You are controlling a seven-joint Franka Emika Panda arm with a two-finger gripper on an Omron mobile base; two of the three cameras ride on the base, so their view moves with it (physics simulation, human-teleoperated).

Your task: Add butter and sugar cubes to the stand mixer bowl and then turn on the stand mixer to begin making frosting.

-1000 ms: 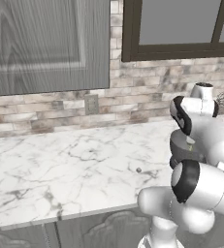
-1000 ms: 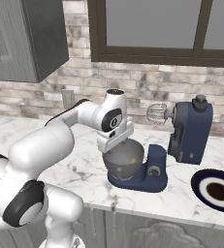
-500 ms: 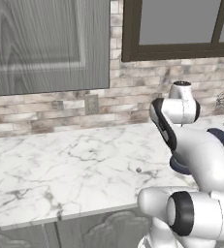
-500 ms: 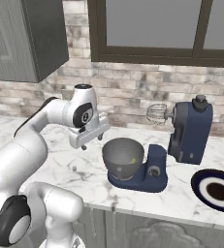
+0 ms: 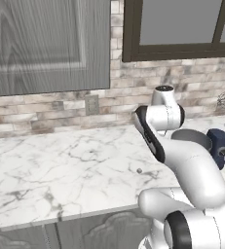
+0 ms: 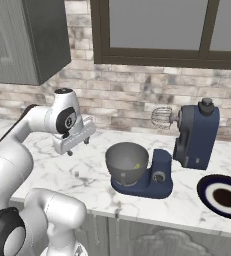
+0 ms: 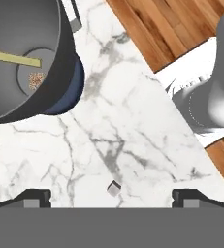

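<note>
The navy stand mixer stands on the marble counter with its head tilted back and its whisk raised. Its grey bowl sits on the rounded base; in the hand view the bowl holds the yellow butter and a tan-orange sugar cube on its bottom. Another sugar cube, a tiny pale lump, lies on the counter left of the bowl, also as a speck. My gripper hangs open above that cube, apart from it, fingertips wide and empty.
A dark blue plate lies right of the mixer. The brick wall carries an outlet, with a grey cabinet and window above. The counter's front edge and wooden floor run well away from the cube in the hand view.
My open gripper has swung left from above the mixer bowl and come down over the counter above the sugar cube. The mixer has not moved.
</note>
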